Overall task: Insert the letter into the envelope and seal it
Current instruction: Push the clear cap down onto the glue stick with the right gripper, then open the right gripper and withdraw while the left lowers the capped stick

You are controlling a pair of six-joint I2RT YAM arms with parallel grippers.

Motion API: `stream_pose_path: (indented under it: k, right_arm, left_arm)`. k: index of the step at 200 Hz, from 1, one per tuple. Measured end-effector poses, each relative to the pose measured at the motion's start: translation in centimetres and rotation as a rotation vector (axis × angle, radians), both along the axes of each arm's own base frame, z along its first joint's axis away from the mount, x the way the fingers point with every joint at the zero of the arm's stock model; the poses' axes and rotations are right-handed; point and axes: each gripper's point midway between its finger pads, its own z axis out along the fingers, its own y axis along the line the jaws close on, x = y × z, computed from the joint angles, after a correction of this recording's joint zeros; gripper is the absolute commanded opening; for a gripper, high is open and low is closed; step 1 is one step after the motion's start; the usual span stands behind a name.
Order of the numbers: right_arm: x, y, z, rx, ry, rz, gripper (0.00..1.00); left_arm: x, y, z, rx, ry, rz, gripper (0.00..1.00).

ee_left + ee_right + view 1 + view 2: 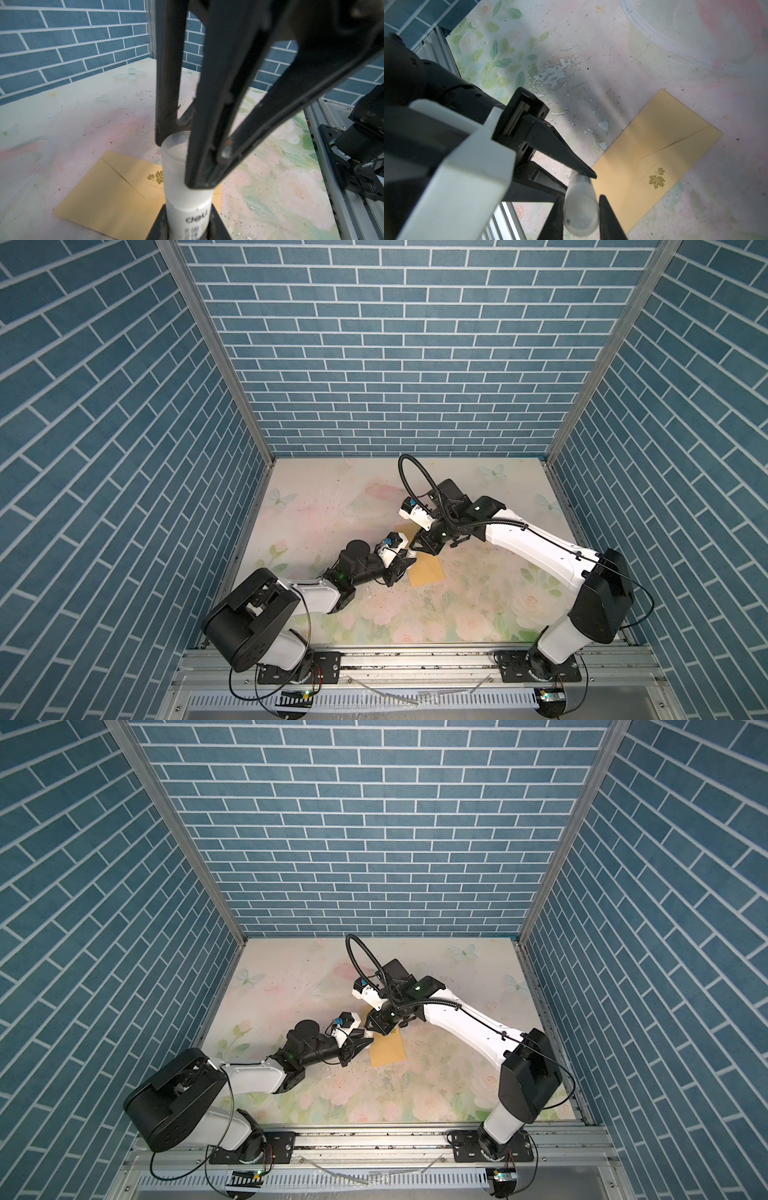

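The mustard-yellow envelope lies flat on the table, its pointed flap with the gold leaf emblem folded down over it. The letter is out of view. Just above the envelope's left edge, both grippers hold one white glue stick. My left gripper is shut on its white body. My right gripper is shut on its frosted cap, which sits on the body.
The floral table mat has scuffed, flaking patches near the envelope. Blue brick-pattern walls enclose three sides. An aluminium rail with both arm bases runs along the front edge.
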Motion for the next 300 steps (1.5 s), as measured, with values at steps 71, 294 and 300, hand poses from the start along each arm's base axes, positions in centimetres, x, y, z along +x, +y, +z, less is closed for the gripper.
stream_pose_path:
  k: [71,294,300]
  right_arm:
    - [1.0,-0.2,4.7,0.039,-0.143,-0.038,0.49]
    - [8.5,-13.0,3.9,0.205,-0.478,-0.670,0.86]
    - [8.5,-13.1,3.8,0.204,-0.478,-0.672,0.86]
  left_arm:
    - [1.0,0.4,4.7,-0.069,-0.113,0.057,0.00]
    - [6.2,10.4,-4.7,0.303,0.650,0.823,0.00]
    - [6.2,10.4,-5.2,0.307,0.666,0.830,0.00]
